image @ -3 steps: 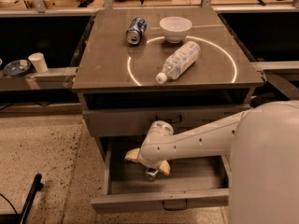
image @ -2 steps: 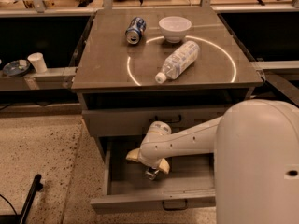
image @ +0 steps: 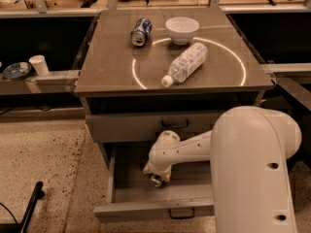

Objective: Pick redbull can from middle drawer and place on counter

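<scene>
One risk: the pincer (image: 156, 177), grip impossible to tell, sits in the middle drawer (image: 146, 207); raising the redbull can (image: 156, 181) may strike the drawer above (image: 141, 127).

This looks like a robotics test lab, not a home. A grey cabinet (image: 121, 128) stands alone on a speckled floor (image: 39, 154), its counter (image: 109, 57) reflects a bright ring of light, and metal-framed workbenches (image: 272, 6) run behind it. 1 white robot arm (image: 194, 147) reaches into the open middle drawer (image: 146, 209), with its gripper (image: 156, 177) low inside, left of centre.
</scene>
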`<act>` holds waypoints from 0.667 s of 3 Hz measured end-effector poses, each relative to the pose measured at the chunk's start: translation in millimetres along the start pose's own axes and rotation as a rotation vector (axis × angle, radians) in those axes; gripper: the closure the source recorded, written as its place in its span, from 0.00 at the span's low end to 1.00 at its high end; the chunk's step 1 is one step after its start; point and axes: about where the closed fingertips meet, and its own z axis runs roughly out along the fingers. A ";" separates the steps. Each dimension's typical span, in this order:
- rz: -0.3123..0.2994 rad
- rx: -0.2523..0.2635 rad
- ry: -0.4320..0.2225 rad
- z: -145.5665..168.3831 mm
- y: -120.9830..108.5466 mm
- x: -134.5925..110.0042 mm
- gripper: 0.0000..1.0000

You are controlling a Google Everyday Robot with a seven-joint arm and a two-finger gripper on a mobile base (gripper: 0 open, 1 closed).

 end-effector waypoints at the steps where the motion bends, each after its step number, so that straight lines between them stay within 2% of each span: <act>1: 0.014 0.054 -0.031 0.1 6.8 -7.6 0.61; 2: 0.055 0.211 -0.067 -24.4 16.6 -21.1 0.85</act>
